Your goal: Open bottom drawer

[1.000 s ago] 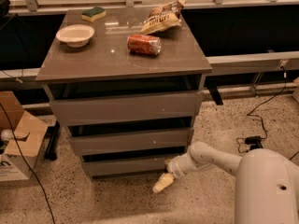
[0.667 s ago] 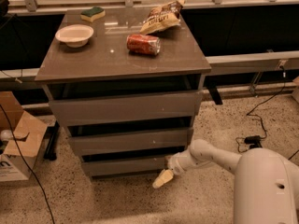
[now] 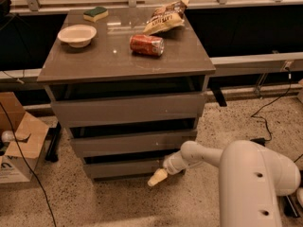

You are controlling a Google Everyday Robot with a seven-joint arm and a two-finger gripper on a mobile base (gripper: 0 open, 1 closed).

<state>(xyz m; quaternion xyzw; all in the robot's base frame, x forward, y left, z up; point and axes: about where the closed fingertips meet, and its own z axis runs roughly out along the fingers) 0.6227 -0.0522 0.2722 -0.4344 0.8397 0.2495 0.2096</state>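
Note:
The grey-brown cabinet [image 3: 125, 63] has three drawers stacked one above another. The bottom drawer [image 3: 123, 168] is the lowest one, with a plain flat front and a dark gap above it. My gripper [image 3: 157, 177] is low near the floor, at the right end of the bottom drawer's front by its lower edge. Its pale yellowish tip points down and left. My white arm [image 3: 203, 156] reaches to it from the right, and its base [image 3: 255, 183] fills the lower right. The middle drawer [image 3: 132, 142] and the top drawer [image 3: 128, 109] sit above.
On the cabinet top lie a white bowl [image 3: 77, 34], a green sponge [image 3: 95, 13], a red can [image 3: 147, 45] on its side and a chip bag [image 3: 166, 17]. A cardboard box [image 3: 19, 141] stands on the floor at the left. Cables [image 3: 270, 110] run across the floor at the right.
My gripper has shifted a little to the left along the bottom drawer's lower edge. The drawers and the things on top have not visibly moved.

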